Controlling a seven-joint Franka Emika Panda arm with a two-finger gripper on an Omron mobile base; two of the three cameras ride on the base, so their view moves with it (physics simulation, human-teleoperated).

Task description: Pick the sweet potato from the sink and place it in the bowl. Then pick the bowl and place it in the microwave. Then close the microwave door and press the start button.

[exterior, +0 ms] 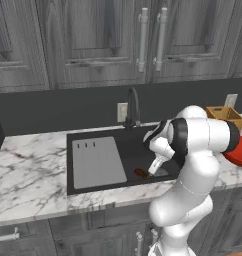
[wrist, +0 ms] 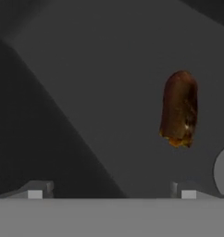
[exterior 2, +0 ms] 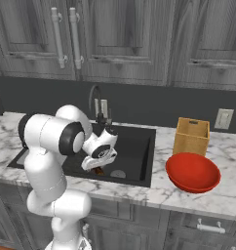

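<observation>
1. Left base view: the white arm bends down over the black rectangular sink (exterior: 128,150), and its two-finger gripper (exterior: 154,169) hangs low inside the basin, right of the grey ridged drainboard panel (exterior: 97,162). The small dark orange-brown sweet potato (exterior: 141,173) lies on the sink floor just left of the gripper. The black curved faucet (exterior: 132,107) stands at the far rim. At the right edge a slice of the glossy red round bowl (exterior: 239,152) shows on the marble counter (exterior: 28,175), with the tan square wooden box (exterior: 224,116) behind it.

2. Right base view: the gripper (exterior 2: 93,166) reaches into the sink (exterior 2: 134,151) near its front wall, and a bit of the sweet potato (exterior 2: 99,171) peeks out beneath it. The bowl (exterior 2: 192,172) sits well to the right on the counter, nothing in it, just in front of the wooden box (exterior 2: 191,136).

3. Hand view: the fingertips (wrist: 36,190) stand wide apart at the bottom with nothing between them. The sweet potato (wrist: 179,108) lies ahead on the dark sink floor, out past the right fingertip, apart from both. A pale round drain (wrist: 223,171) shows at the right edge.
</observation>
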